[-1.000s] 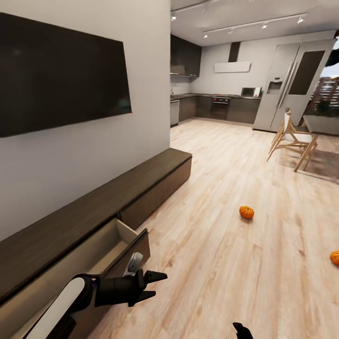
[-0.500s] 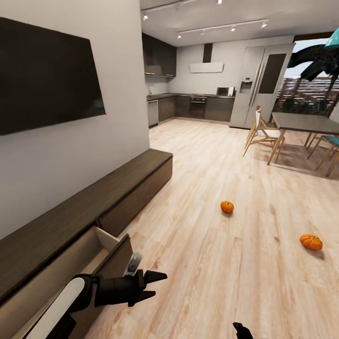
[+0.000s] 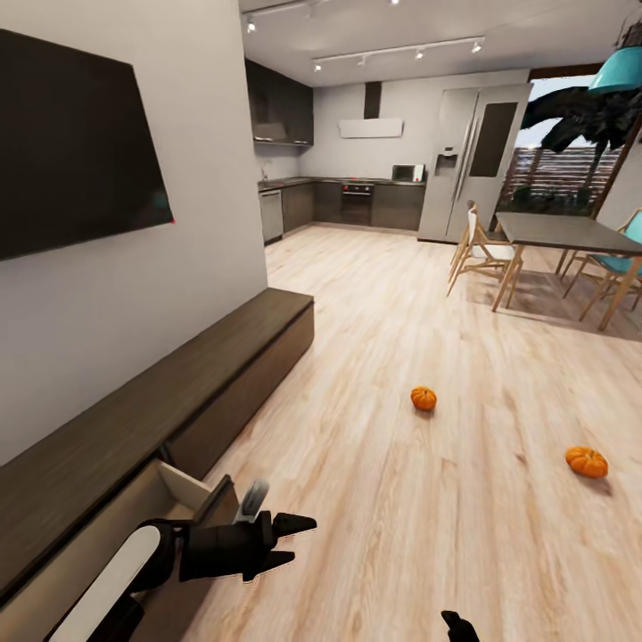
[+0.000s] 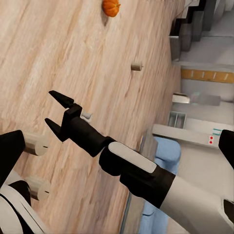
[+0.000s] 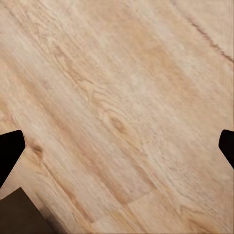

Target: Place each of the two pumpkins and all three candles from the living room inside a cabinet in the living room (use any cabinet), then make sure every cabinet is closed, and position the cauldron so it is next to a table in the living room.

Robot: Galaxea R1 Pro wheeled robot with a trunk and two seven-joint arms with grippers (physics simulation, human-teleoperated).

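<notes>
Head view: the left pincer (image 3: 299, 539) sits low in the frame, left of centre, fingers spread wide with nothing between them. Beside it, at lower left, a drawer of the dark-brown cabinet (image 3: 169, 392) stands pulled out, pale inside showing. The cabinet runs along the wall under the black TV (image 3: 71, 147).

Out on the wood-plank floor (image 3: 401, 499), two pumpkins lie well apart from the cabinet: the nearer-centre pumpkin (image 3: 423, 398) just right of mid-frame, and the second pumpkin (image 3: 586, 461) toward the right edge. At far right stands the dining table (image 3: 562, 234), its tabletop dark, with pale wooden chairs beside it. The kitchen fills the back.

A sliver of the right pincer (image 3: 459, 627) peeks in at the bottom edge; I cannot tell there how it stands. The right wrist view shows its dark fingertips (image 5: 10, 152) at opposite edges of the frame, set wide over bare floor.

Left wrist view: the right pincer (image 4: 56, 112) shows with its fingers apart, a pumpkin (image 4: 111, 7) sits at the top edge, and a small beige candle (image 4: 136, 66) lies on the floor, upper centre.
</notes>
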